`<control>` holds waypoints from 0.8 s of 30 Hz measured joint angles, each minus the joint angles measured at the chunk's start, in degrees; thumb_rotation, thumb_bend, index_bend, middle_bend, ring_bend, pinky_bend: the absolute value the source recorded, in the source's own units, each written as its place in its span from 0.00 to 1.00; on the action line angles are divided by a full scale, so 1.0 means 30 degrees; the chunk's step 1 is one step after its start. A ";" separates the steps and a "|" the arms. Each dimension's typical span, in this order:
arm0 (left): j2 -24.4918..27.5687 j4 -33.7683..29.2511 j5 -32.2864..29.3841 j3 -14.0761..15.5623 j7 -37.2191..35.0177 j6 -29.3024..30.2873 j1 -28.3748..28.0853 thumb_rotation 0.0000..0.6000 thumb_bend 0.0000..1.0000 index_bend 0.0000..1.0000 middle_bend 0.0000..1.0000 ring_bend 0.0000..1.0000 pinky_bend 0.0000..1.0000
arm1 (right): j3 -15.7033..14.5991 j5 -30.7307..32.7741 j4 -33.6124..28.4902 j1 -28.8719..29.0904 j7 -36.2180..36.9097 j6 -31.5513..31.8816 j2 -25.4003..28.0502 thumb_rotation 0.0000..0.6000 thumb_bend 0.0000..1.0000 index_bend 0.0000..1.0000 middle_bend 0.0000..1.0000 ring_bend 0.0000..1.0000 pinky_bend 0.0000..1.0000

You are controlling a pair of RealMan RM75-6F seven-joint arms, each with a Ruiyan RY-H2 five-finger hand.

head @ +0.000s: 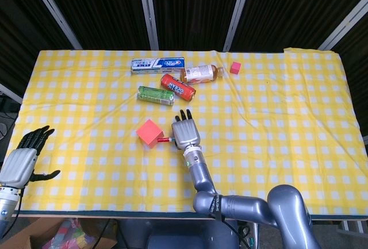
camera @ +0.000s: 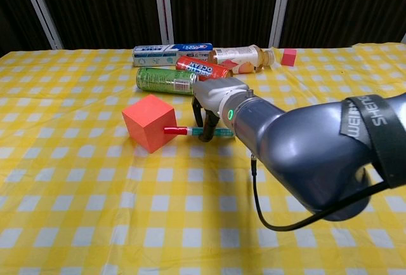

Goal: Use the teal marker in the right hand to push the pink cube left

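The pink cube (head: pixel 149 131) (camera: pixel 149 122) sits on the yellow checked cloth left of centre, turned at an angle. My right hand (head: pixel 185 133) (camera: pixel 217 100) holds the teal marker (camera: pixel 204 132) level, fingers curled over its barrel. The marker's red cap (camera: pixel 171 131) (head: pixel 165 140) points left and touches the cube's right side. My left hand (head: pixel 24 159) hovers over the table's left front corner, fingers apart, holding nothing; the chest view does not show it.
Behind the cube lie a green can (head: pixel 155 95) (camera: pixel 167 80), a red can (head: pixel 177 87) (camera: pixel 203 70), a toothpaste box (head: pixel 157 64) (camera: pixel 172 51) and a bottle (head: pixel 202 73) (camera: pixel 240 55). A small pink block (head: pixel 235 68) (camera: pixel 289 57) sits at the back right.
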 measured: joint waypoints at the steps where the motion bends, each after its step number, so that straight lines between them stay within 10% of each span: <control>1: 0.0000 0.0000 -0.0003 -0.0002 -0.0008 -0.0005 -0.0003 1.00 0.00 0.00 0.00 0.00 0.00 | 0.0093 -0.0031 0.0171 0.0143 0.0007 -0.0078 -0.0129 1.00 0.46 0.65 0.24 0.00 0.00; 24: 0.0022 -0.0053 0.0123 0.0046 -0.0009 0.0031 -0.0013 1.00 0.00 0.00 0.00 0.00 0.00 | 0.0129 -0.0542 0.0377 0.0382 -0.0195 0.0310 -0.0333 1.00 0.46 0.65 0.24 0.00 0.00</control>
